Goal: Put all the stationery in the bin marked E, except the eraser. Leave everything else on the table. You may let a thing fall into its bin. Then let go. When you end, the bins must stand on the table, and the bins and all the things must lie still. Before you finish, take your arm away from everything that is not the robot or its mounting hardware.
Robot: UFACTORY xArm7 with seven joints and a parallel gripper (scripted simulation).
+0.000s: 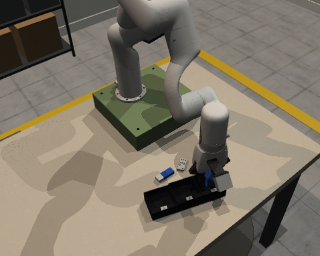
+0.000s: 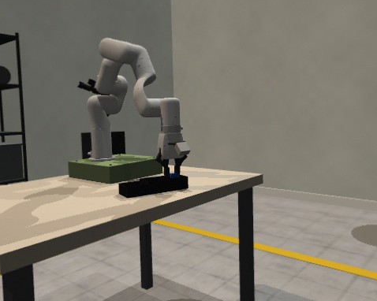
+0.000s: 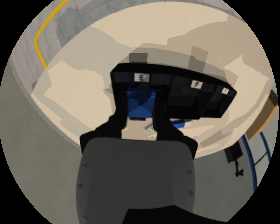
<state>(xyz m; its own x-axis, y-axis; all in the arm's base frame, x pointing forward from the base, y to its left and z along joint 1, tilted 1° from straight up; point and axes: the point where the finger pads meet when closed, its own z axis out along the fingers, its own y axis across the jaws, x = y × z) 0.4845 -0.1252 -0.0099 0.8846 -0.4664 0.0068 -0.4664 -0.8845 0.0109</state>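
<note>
My gripper (image 1: 206, 181) is shut on a small blue boxy item (image 1: 208, 178) and holds it low over the right-end compartment of a black row of three bins (image 1: 184, 197). In the wrist view the blue item (image 3: 140, 103) sits between my fingers, right above that compartment of the bin row (image 3: 181, 93), next to its small white label (image 3: 141, 77). I cannot read the label's letter. The side view shows the gripper (image 2: 173, 172) with the blue item (image 2: 174, 175) at the rim of the bin row (image 2: 153, 185).
A blue and white eraser (image 1: 165, 174) lies on the table just behind the bins. A white domino (image 1: 182, 164) lies beside it, close to my gripper. The green arm base (image 1: 140, 106) stands further back. The table's right edge is near.
</note>
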